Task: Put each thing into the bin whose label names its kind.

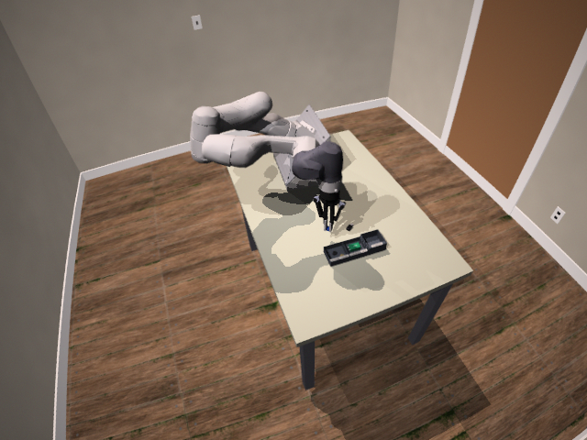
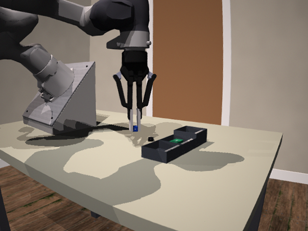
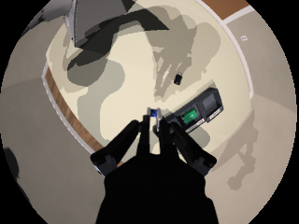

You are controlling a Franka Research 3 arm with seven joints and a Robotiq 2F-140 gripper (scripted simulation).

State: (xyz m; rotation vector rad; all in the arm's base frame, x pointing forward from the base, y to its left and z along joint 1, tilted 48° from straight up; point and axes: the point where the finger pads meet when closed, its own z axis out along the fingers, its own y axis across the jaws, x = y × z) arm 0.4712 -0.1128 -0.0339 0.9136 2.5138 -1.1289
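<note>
My gripper [image 1: 328,228] [image 2: 135,126] [image 3: 153,112] is shut on a small blue block [image 1: 327,229] [image 2: 135,128] [image 3: 153,113], which shows between the fingertips and looks a little above the table. A small black thing [image 1: 349,227] [image 2: 150,138] [image 3: 177,78] lies on the table between the gripper and the bins. Three dark bins [image 1: 358,255] [image 2: 187,148] [image 3: 219,99] stand joined in a row. A green thing [image 1: 354,246] [image 2: 176,140] [image 3: 190,116] lies in the middle bin. A small dark thing [image 1: 334,252] shows in the left bin in the top view. The labels are too small to read.
The arm's slanted grey base [image 1: 309,120] [image 2: 81,101] stands on the table [image 1: 326,302] [image 2: 205,196] behind the gripper. The bin at the right end in the top view has higher walls than the middle one. Arm shadows cross the table.
</note>
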